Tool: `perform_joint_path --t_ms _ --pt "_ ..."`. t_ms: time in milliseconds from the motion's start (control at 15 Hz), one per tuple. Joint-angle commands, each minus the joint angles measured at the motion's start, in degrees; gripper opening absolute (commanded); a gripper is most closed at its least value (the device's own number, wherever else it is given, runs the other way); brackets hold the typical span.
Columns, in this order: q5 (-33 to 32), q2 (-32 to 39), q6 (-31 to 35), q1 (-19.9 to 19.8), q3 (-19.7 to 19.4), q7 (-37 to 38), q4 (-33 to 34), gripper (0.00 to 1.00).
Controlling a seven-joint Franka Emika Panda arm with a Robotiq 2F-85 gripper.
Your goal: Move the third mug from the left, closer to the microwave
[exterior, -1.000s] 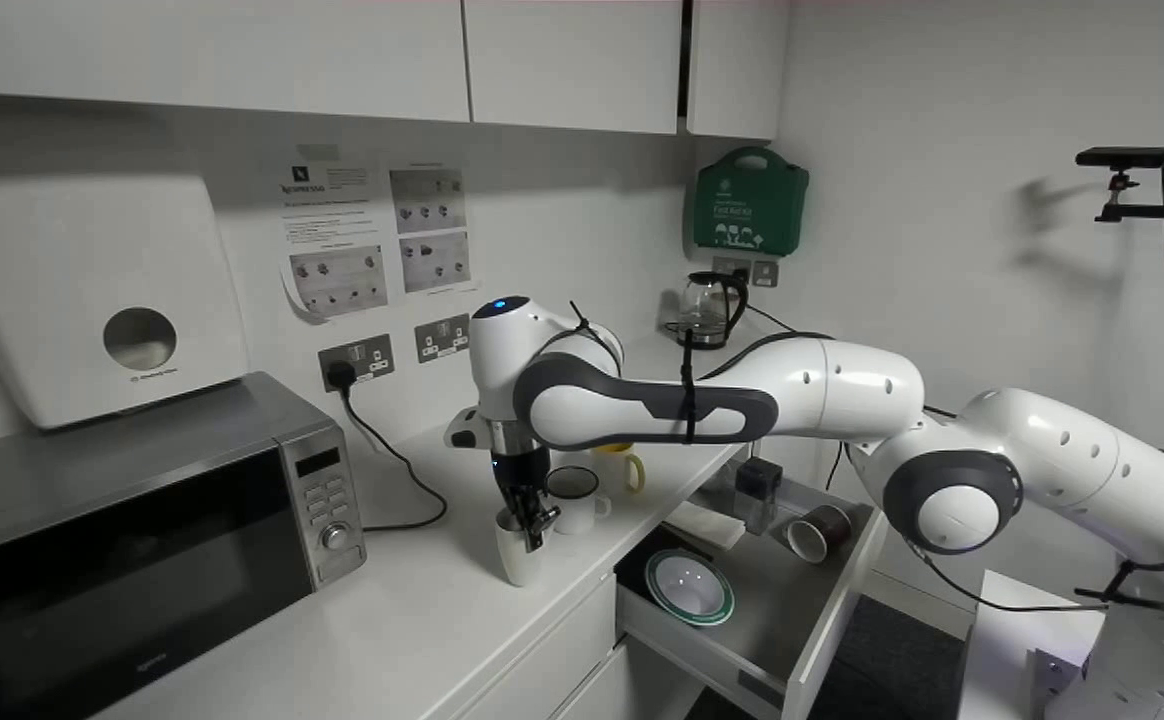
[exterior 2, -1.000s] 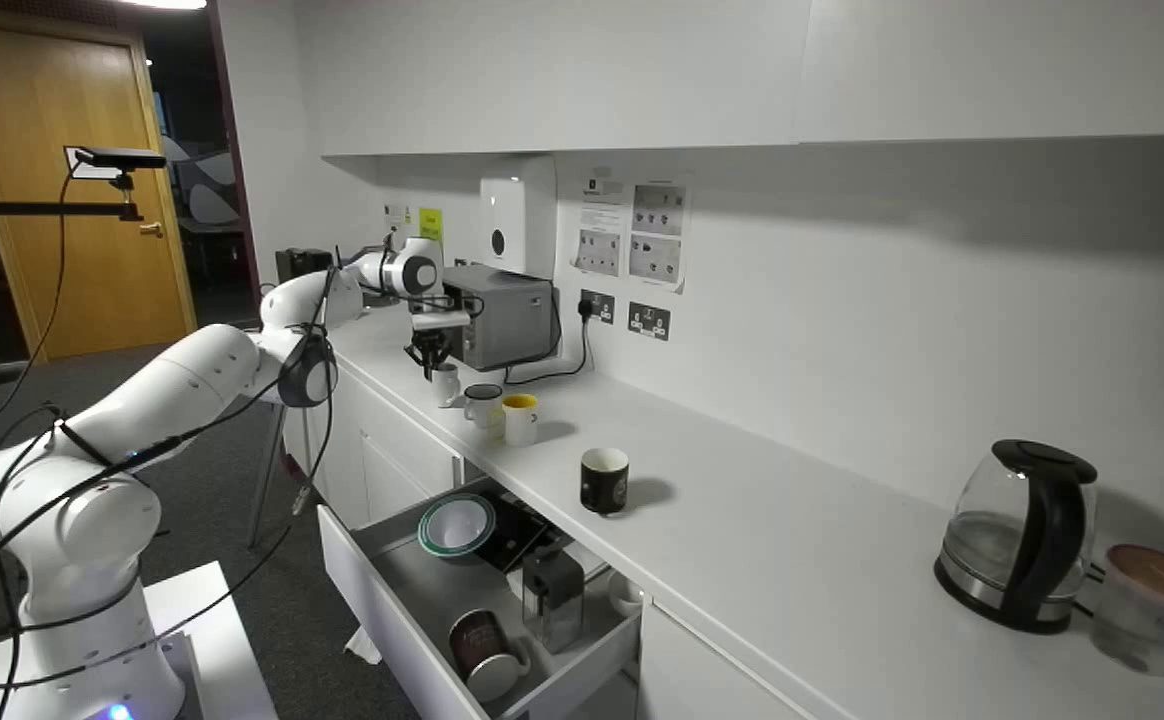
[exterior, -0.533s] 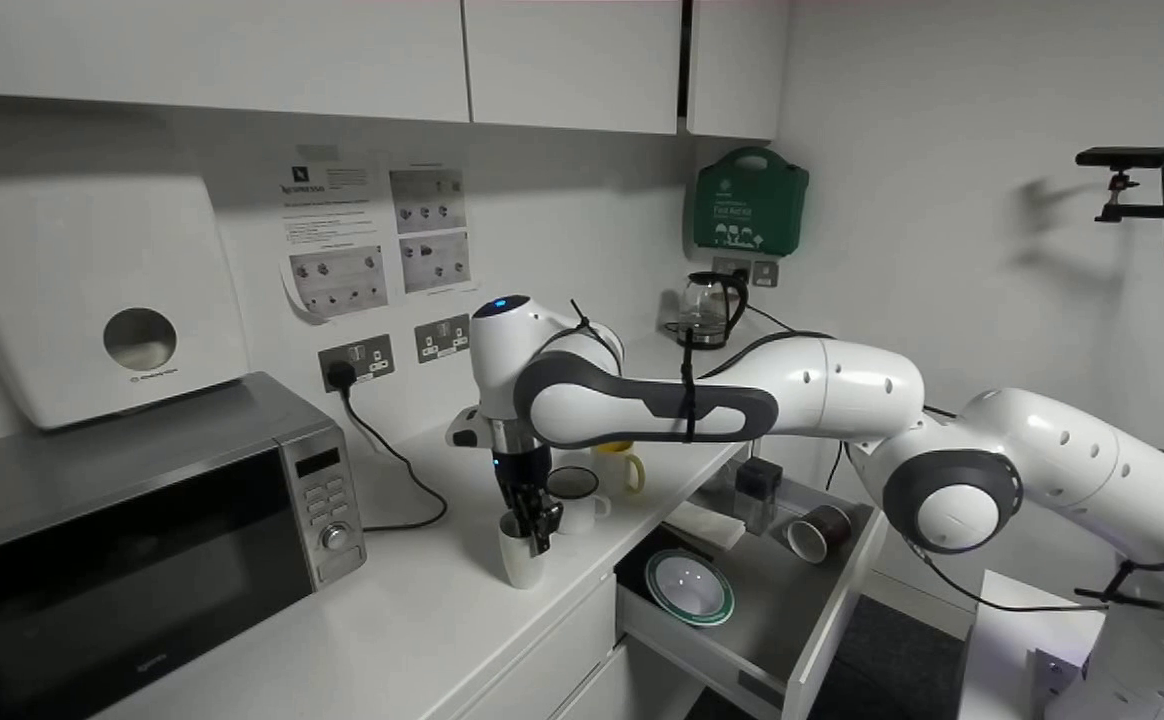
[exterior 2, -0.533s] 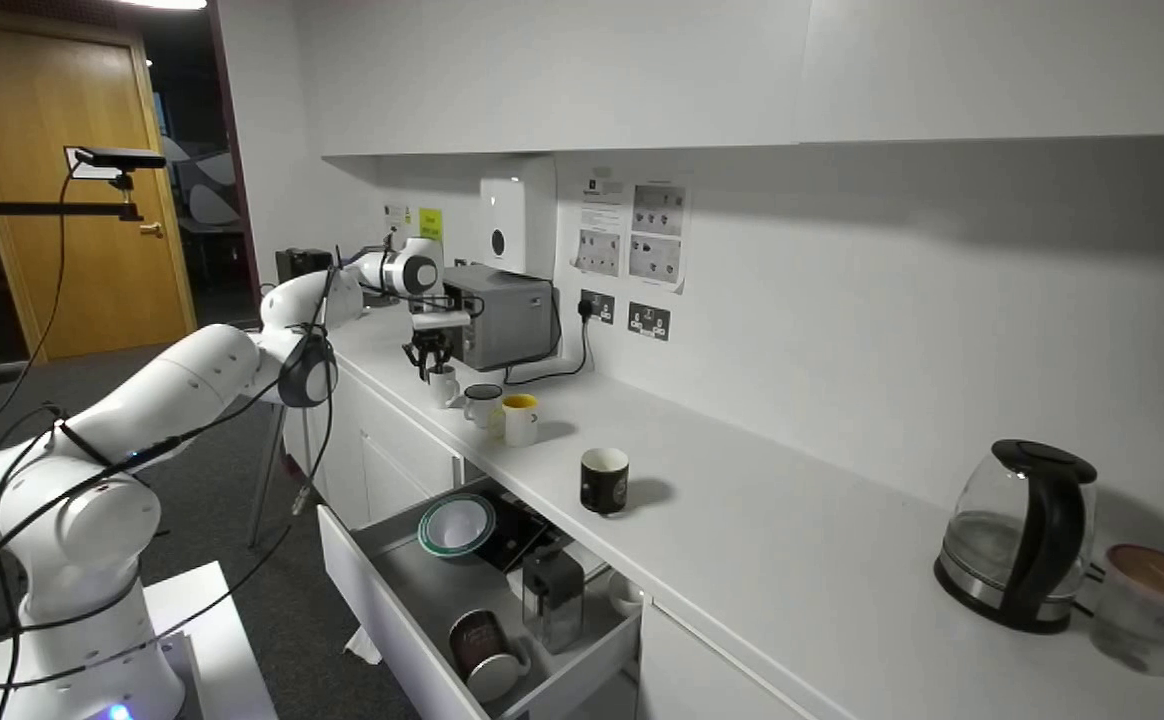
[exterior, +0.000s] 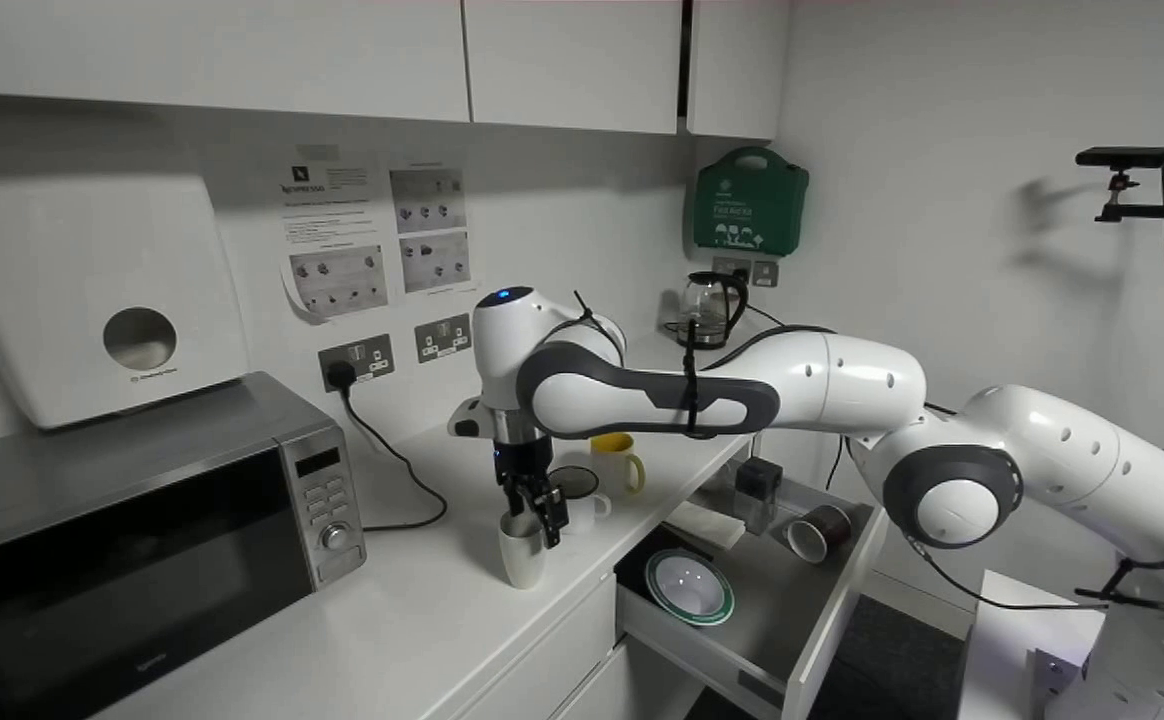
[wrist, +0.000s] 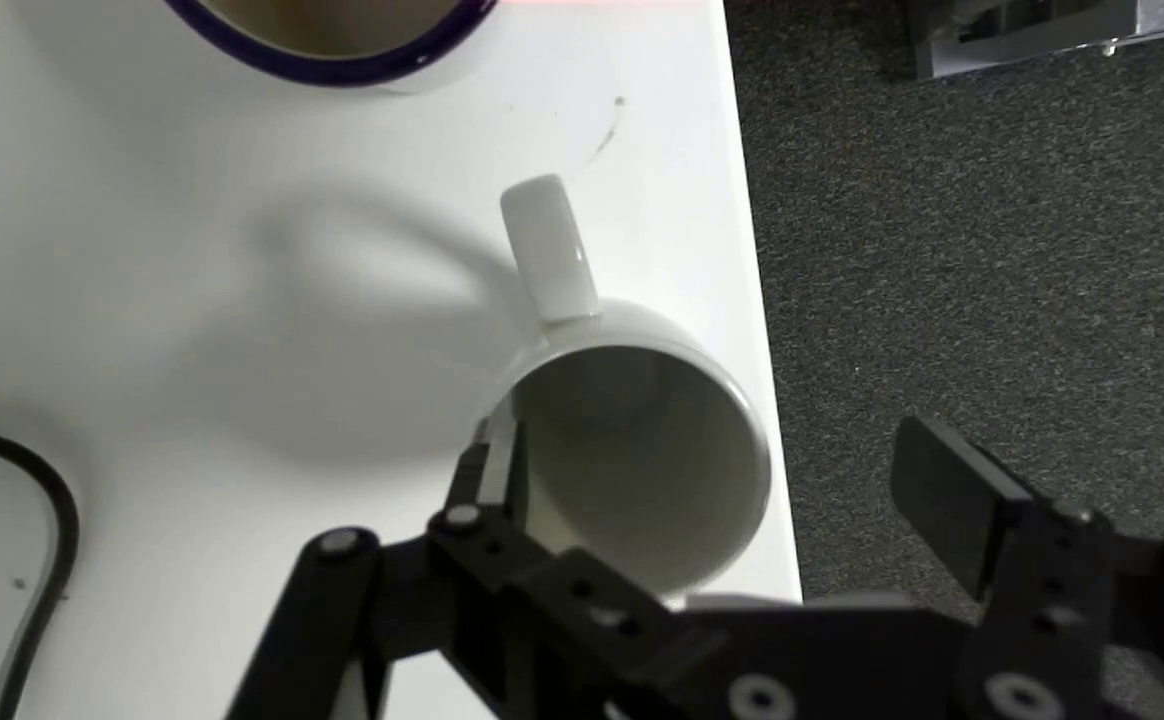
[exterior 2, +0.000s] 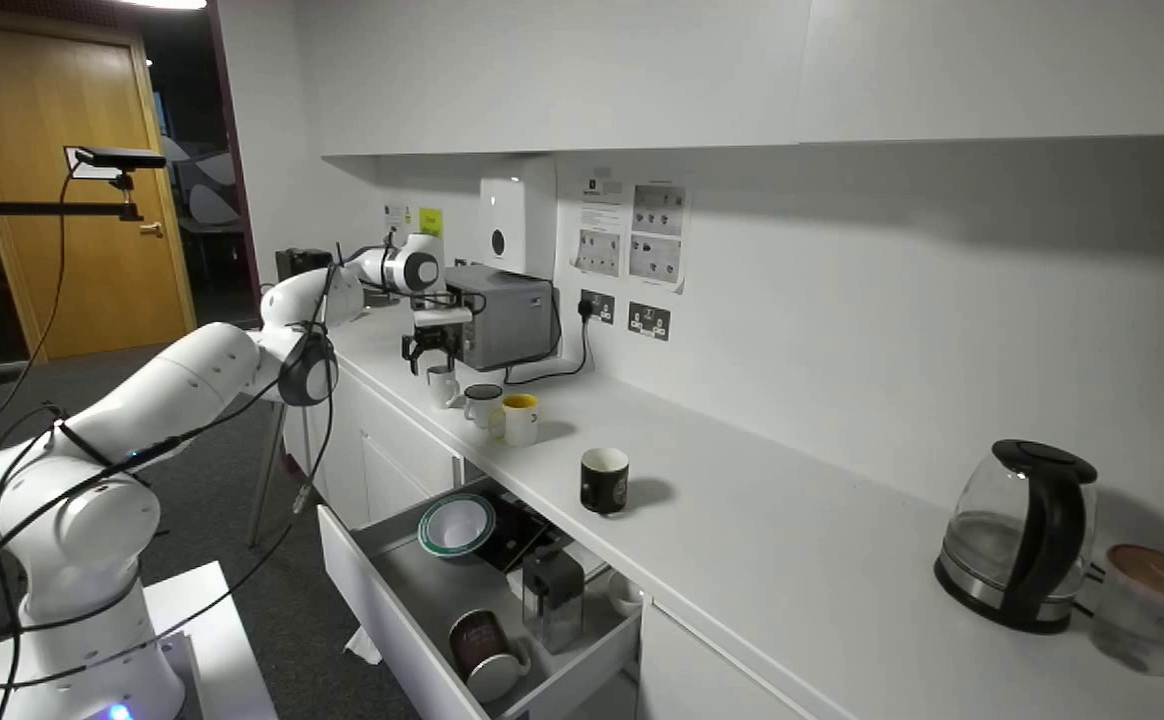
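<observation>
Standing wide, the claw (exterior: 534, 525) is just above the white mug (exterior: 522, 562) in an exterior view; mug upright on the counter (exterior: 412, 620), nothing gripped, microwave (exterior: 152, 545) off to the claw's side. In an exterior view: yellow-lined mug (exterior 2: 520, 422) and dark mug (exterior 2: 603, 485) stand on the claw's other side, so the white one's nearest the microwave. Wrist view: one finger (wrist: 467, 488) at the rim below (touching or not, can't tell), opposite finger (wrist: 952, 490) past the counter edge. My read: release step in hand, placement probably good. Next: straight up, so that finger doesn't drag the rim, then retreat.
</observation>
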Motion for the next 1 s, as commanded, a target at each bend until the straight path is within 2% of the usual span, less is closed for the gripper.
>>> perform_joint_path --t_ms 0,467,733,933 --pt "0.9 -4.0 -0.3 -1.3 0.5 -0.5 -2.4 1.0" --pt "1.3 -7.4 -0.8 -3.8 0.3 2.8 -2.6 1.0" --pt "2.8 -9.0 -0.7 -7.2 0.9 5.9 -1.8 1.0" --pt "6.1 -11.0 -3.9 -9.8 1.8 9.1 -1.8 1.0"
